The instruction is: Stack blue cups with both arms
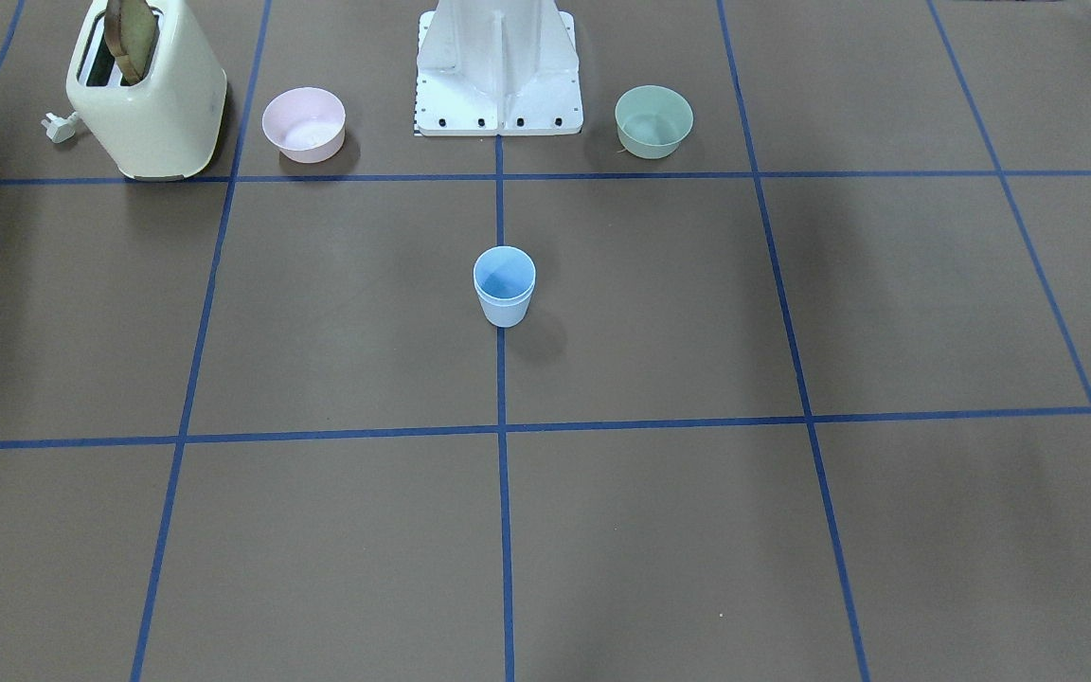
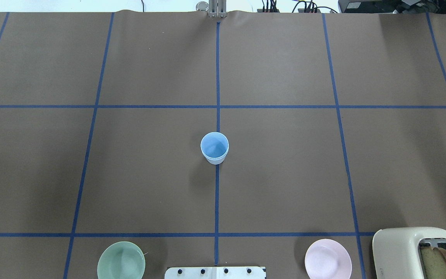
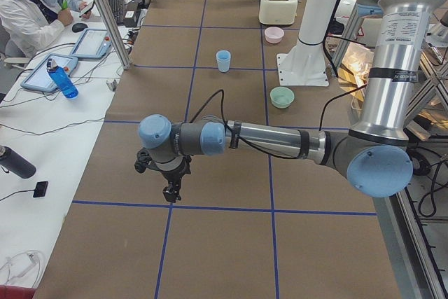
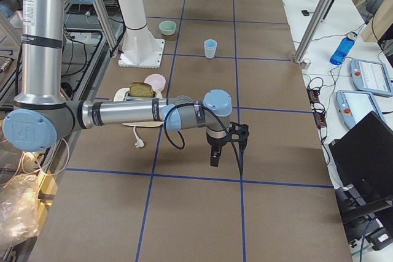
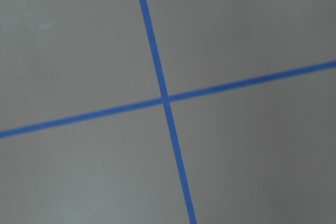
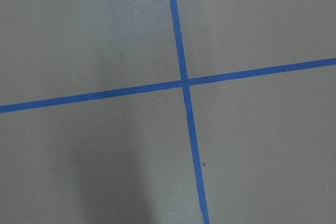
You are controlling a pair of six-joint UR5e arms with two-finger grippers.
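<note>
The cups (image 1: 505, 289) stand upright at mid-bench on the centre tape (image 2: 217, 77) line, well apart from everything else. Only one tumbler outline shows, with a faint step under the rim, so I judge one cup is already nested in the other. The left arm (image 3: 266, 141) and right arm (image 4: 129, 113) reach out over opposite ends of the bench (image 2: 285, 174), each far from the cups. The left tool (image 3: 170, 190) and right tool (image 4: 226, 157) hang well above the surface and hold nothing, but they show only in the side views, so I cannot tell whether their fingers are apart or together. Both wrist cameras see just bare bench and tape crossings. The step in hand looks like checking the result. Confirm that the rims sit level and concentric. If the inner cup rides high, bring one tool down to steady the outer wall low and press the rim straight down with the other, gently, as the light plastic would tip or skid easily.
</note>
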